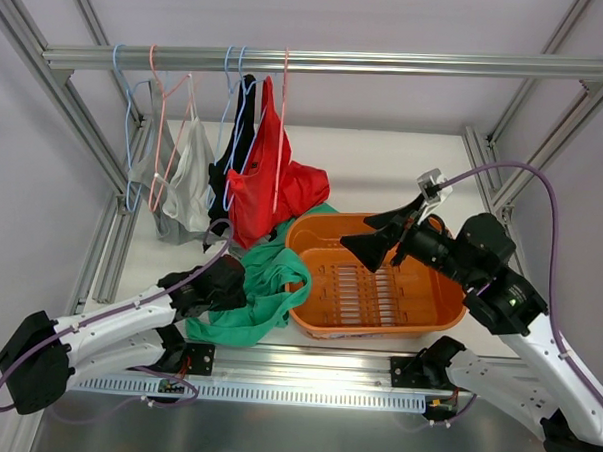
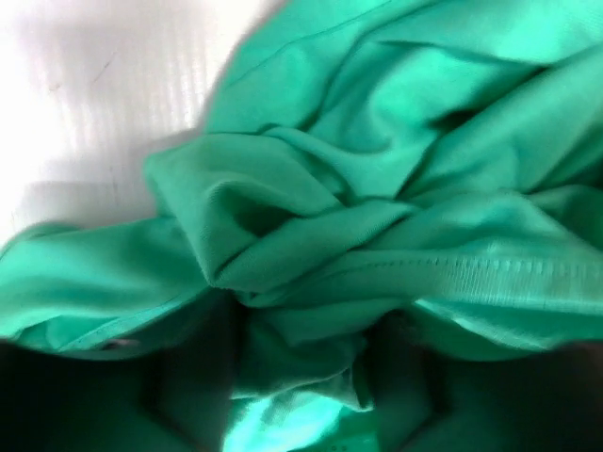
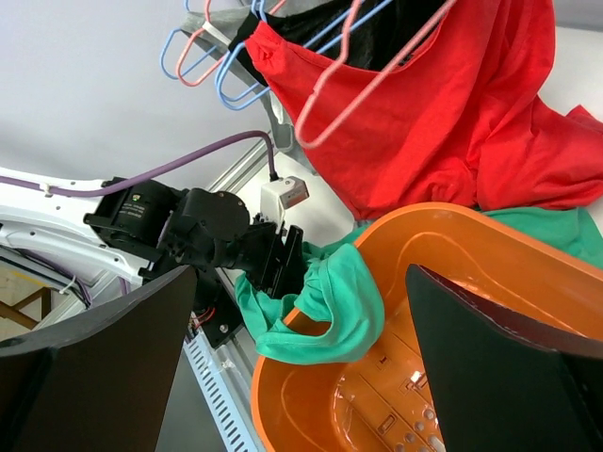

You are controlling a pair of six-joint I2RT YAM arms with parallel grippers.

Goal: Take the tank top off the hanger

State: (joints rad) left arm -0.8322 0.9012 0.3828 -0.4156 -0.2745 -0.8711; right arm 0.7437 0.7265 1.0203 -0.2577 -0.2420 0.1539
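Observation:
The teal-green tank top (image 1: 264, 289) lies crumpled on the table, with one loop draped over the left rim of the orange basket (image 1: 377, 329). My left gripper (image 1: 227, 275) is closing on a bunch of its fabric (image 2: 377, 169), which fills the left wrist view and lies between the dark fingers (image 2: 188, 377). A salmon-pink hanger (image 1: 282, 135) hangs bare from the rail in front of the red top (image 1: 258, 189); it also shows in the right wrist view (image 3: 377, 85). The tank top is off it. My right gripper (image 1: 378, 245) is open and empty above the basket (image 3: 452, 212).
The rail (image 1: 389, 63) also carries light blue hangers (image 1: 232, 93), a black garment (image 1: 247, 99) and a pale grey-white top (image 1: 188, 181) on another pink hanger. Aluminium frame posts stand at both sides. The basket's inside holds nothing.

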